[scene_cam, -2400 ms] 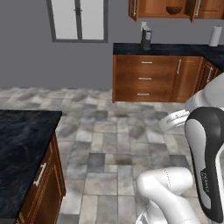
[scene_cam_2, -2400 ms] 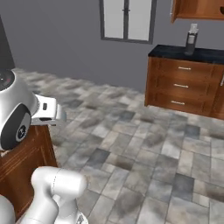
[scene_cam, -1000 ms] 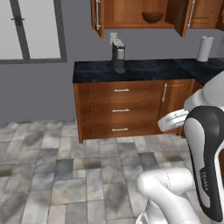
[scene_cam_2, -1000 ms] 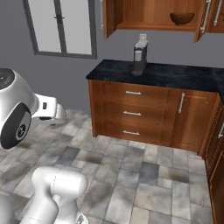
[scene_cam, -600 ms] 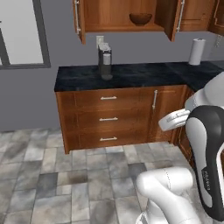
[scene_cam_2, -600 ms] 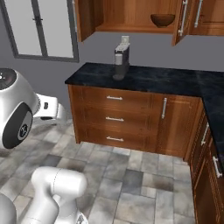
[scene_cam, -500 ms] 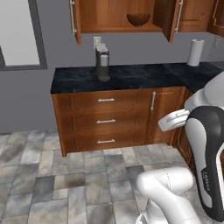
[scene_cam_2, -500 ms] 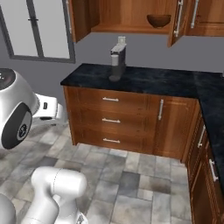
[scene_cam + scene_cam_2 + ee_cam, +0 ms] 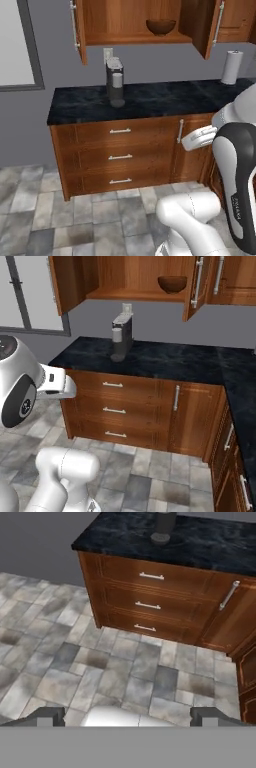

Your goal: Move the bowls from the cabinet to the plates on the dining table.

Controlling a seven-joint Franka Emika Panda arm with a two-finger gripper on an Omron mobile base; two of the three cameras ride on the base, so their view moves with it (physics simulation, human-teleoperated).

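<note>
Kitchen with grey stone-tile floor (image 9: 100,662) and a black marble tabletop (image 9: 150,102) over reddish-brown base units.

Left to right along the wall: a grey-framed window (image 9: 15,45); the cabinet (image 9: 130,22) with both doors swung open; a white paper-towel roll (image 9: 231,66) standing upright on the tabletop at far right.

One bowl (image 9: 160,26), glossy reddish-brown, sits upright, mouth up, on the cabinet shelf, right of centre; being round, it has no long axis. One grey coffee machine (image 9: 115,81) stands on the tabletop below the shelf, left of the bowl. Three drawers (image 9: 120,156) stacked beneath it, each with a short silver handle.

Pincer (image 9: 127,716): jaws spread wide, holding nothing, pointing down at the floor tiles. The bowl lies high above and well apart from it.
</note>
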